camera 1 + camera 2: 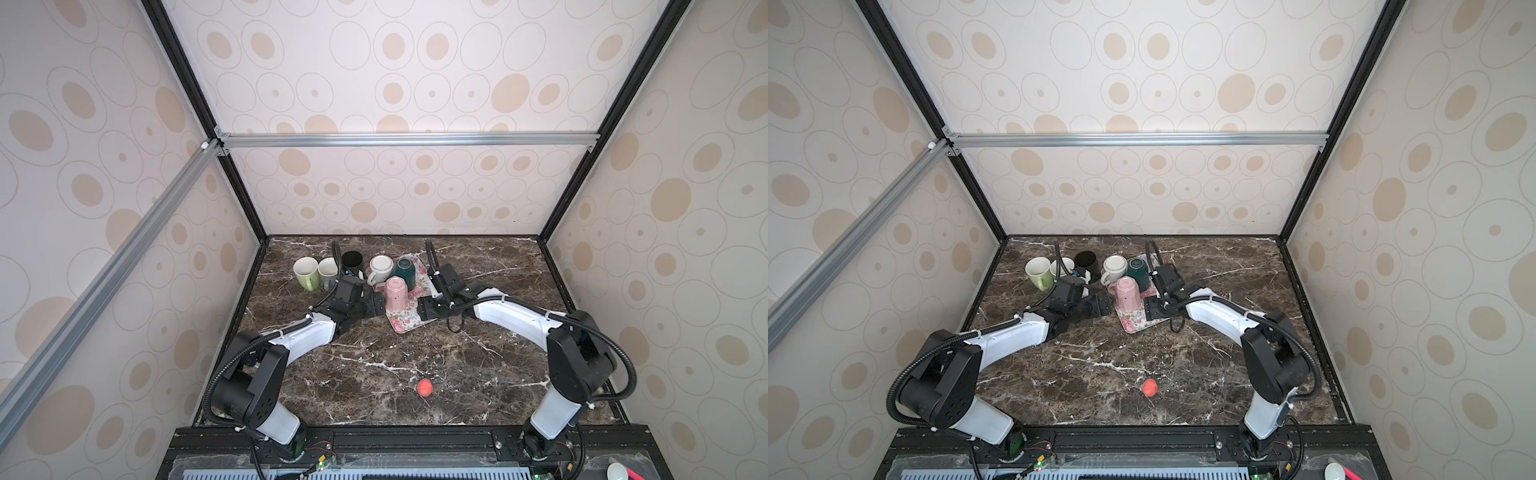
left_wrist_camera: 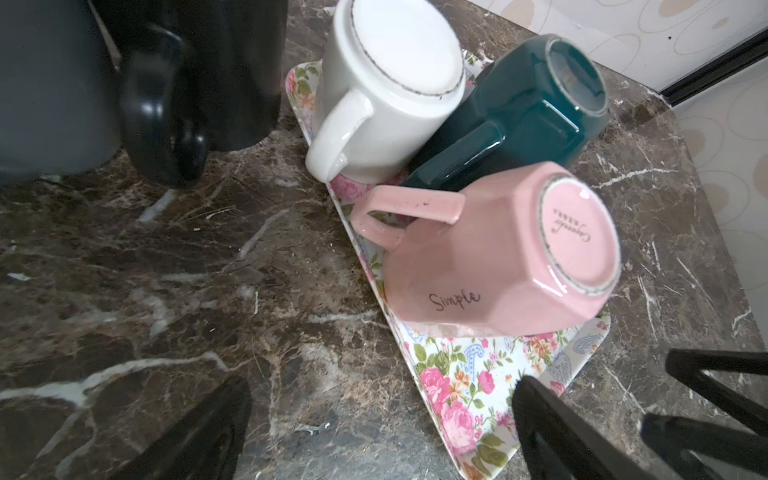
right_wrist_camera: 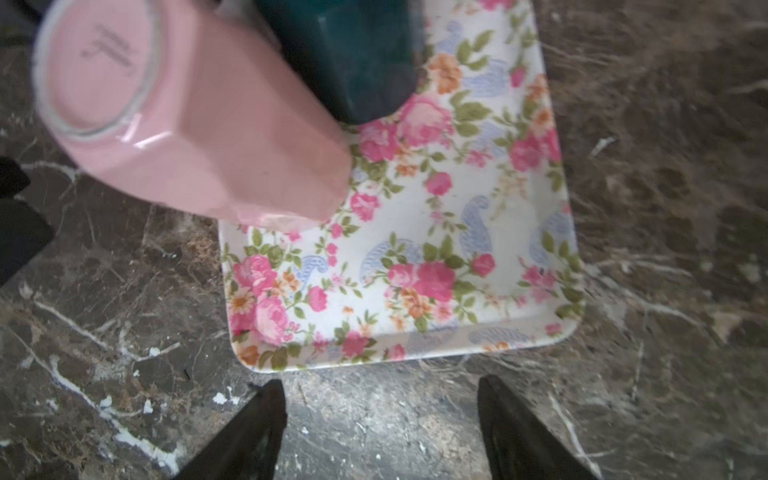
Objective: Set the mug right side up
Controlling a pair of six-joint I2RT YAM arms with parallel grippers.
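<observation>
Left hand [image 2: 382,390] and right hand [image 3: 382,384] gape empty beside the inverted pink mug [image 2: 490,257]: probably slick, brittle ceramic; grip its sides.

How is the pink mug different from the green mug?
The pink mug is upside down, with its bottom facing up. The green mug stands upright, with its mouth open at the top. The pink mug sits on the flowery tray, while the green mug stands off the tray on the marble table. The pink mug has flat, angled sides and the green mug is round. Both have one handle.
</observation>
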